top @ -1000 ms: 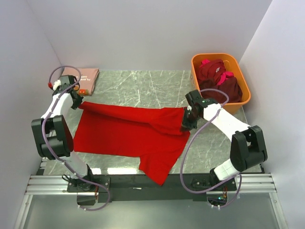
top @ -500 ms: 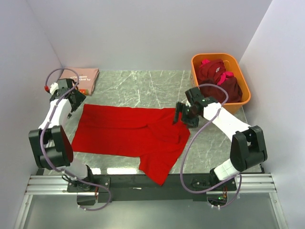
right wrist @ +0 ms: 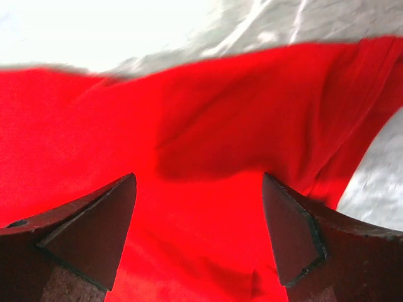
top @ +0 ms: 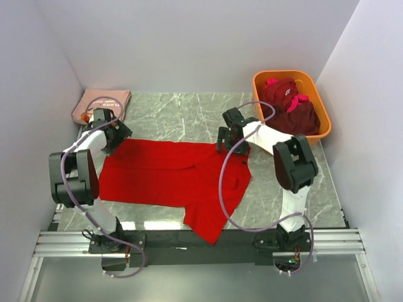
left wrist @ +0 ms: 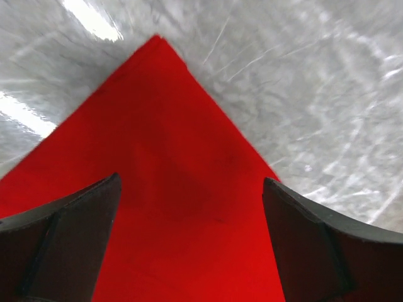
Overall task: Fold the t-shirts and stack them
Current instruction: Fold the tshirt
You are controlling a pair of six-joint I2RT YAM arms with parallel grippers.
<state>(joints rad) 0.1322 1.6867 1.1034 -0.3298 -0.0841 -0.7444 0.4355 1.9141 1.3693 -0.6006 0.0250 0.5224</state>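
Observation:
The bright red t-shirt [top: 170, 173] lies spread flat on the marble table [top: 189, 113], one sleeve hanging over the near edge. My left gripper [top: 116, 135] hovers open over its far left corner [left wrist: 157, 126], jaws wide apart [left wrist: 192, 207], with nothing between them. At the shirt's far right edge, my right gripper [top: 225, 139] is also open [right wrist: 198, 201] above wrinkled red cloth [right wrist: 220, 126]. Dark maroon t-shirts with pink trim [top: 289, 104] fill the orange tub. A folded dusty-pink t-shirt [top: 101, 104] lies at the far left corner.
The orange plastic tub [top: 283, 74] stands at the far right against the wall. White walls close in the table on three sides. A metal rail [top: 201, 242] with both arm bases runs along the near edge.
Both grippers have opened and let go of the red shirt's far edge, which now lies flat. Both arms swung inward along that far edge.

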